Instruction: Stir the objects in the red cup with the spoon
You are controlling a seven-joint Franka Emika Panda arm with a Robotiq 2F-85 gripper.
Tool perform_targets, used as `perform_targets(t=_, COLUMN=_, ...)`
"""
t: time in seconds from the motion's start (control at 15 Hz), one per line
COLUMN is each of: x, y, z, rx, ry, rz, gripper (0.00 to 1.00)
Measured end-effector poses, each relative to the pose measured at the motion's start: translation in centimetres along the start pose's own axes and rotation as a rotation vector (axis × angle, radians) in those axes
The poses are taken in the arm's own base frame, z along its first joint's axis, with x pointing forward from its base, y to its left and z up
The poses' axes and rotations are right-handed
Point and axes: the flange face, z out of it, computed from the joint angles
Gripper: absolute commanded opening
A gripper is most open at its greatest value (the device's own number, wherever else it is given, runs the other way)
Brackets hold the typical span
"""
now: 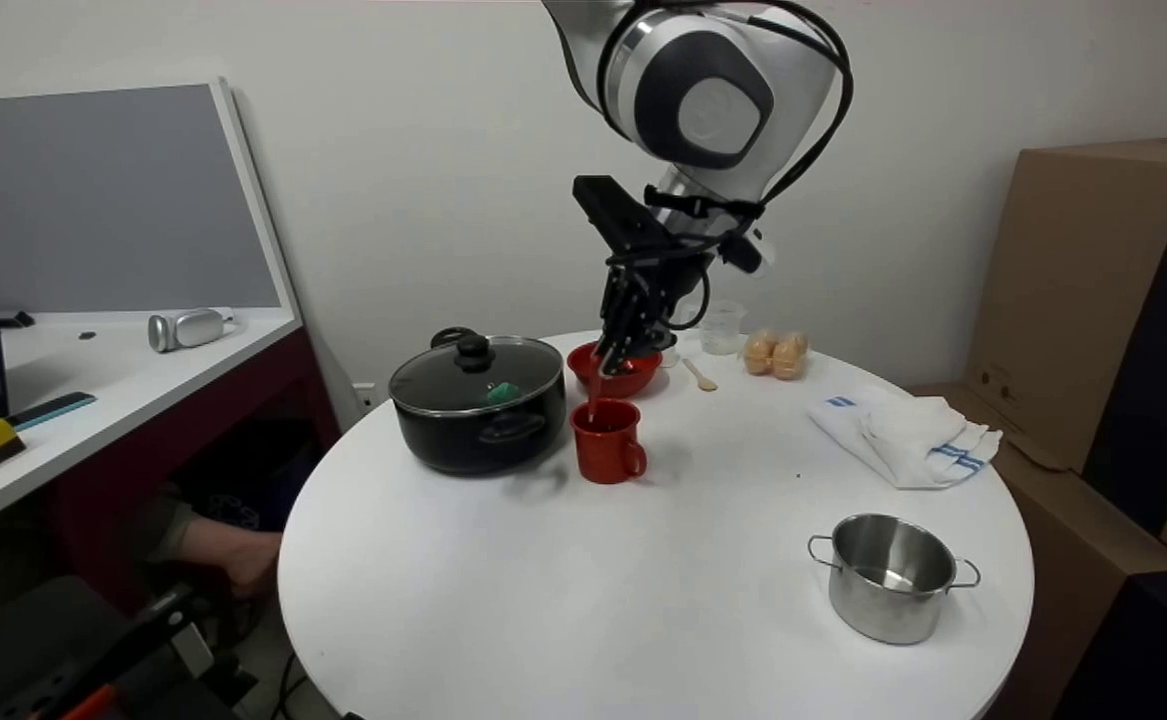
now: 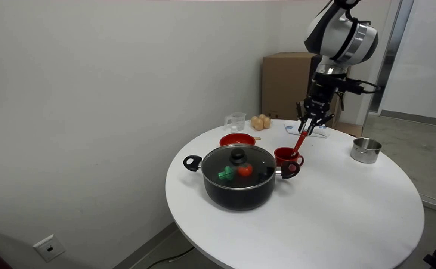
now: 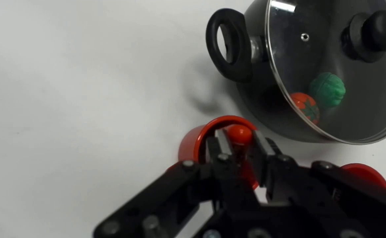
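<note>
- Your gripper (image 2: 305, 132) is clamped narrow on the red handle of the spoon (image 2: 300, 143).
- Spoon slants down into the red cup (image 1: 606, 458); lower end is inside the rim. You can't make out the tip's shape or whether it touches the bottom.
- Cup is upright on the white table (image 1: 483, 600), just beside the black pot (image 1: 458, 440).
- Cup contents: can't tell. Inside reads dark in both exterior views, and your gripper covers much of the mouth in the wrist view. A pot handle (image 2: 290, 170) also blocks the cup's lower part in an exterior view.
- Black pot has its glass lid (image 2: 218, 158) on. Through the glass you get 2 pieces: a green lump (image 3: 327, 90) and a red tomato-like piece (image 3: 307, 106). Wrist view crops the pot at the frame edge.
- Red bowl (image 2: 236, 139) is partly blocked by the pot in an exterior view and by your gripper in the wrist view. Contents: can't tell.
- Steel pot (image 1: 881, 610), open-topped, is well apart from the cup.
- Clear measuring cup (image 2: 237, 121) is near the eggs (image 2: 260, 122); eggs overlap, so count is unclear.
- Small white item (image 2: 234, 129) by the measuring cup: too small to identify.
- Arm (image 1: 683, 90) is cut off at the top in both exterior views.
</note>
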Motion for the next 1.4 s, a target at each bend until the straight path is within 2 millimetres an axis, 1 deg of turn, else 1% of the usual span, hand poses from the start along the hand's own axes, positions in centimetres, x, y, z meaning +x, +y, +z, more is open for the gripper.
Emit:
perform_targets(t=0.2, x=0.2, y=2.4, z=-0.4, rx=0.016, ry=-0.016, rz=0.044, gripper=0.08)
perform_targets(t=0.47, x=0.7, y=5.5, z=-2.1, rx=0.034, ry=0.004, rz=0.096, gripper=0.08)
perform_targets(t=0.6, x=0.9, y=6.4, z=-3.1, rx=0.040, ry=0.018, rz=0.109, gripper=0.08)
perform_targets(t=0.67, x=0.9, y=6.5, z=-3.7, rx=0.042, ry=0.027, rz=0.111, gripper=0.08)
perform_targets(t=0.87, x=0.7, y=5.6, z=-4.9, rx=0.046, ry=0.048, rz=0.095, gripper=0.08)
perform_targets(t=1.0, x=0.4, y=4.2, z=-5.3, rx=0.046, ry=0.055, rz=0.070, gripper=0.08)
perform_targets(t=1.07, x=0.2, y=3.2, z=-5.1, rx=0.044, ry=0.054, rz=0.055, gripper=0.08)
perform_targets(t=1.2, x=-0.3, y=1.2, z=-4.2, rx=0.034, ry=0.040, rz=0.021, gripper=0.08)
perform_targets(t=1.4, x=-1.3, y=-1.5, z=-2.0, rx=0.011, ry=0.009, rz=-0.027, gripper=0.08)
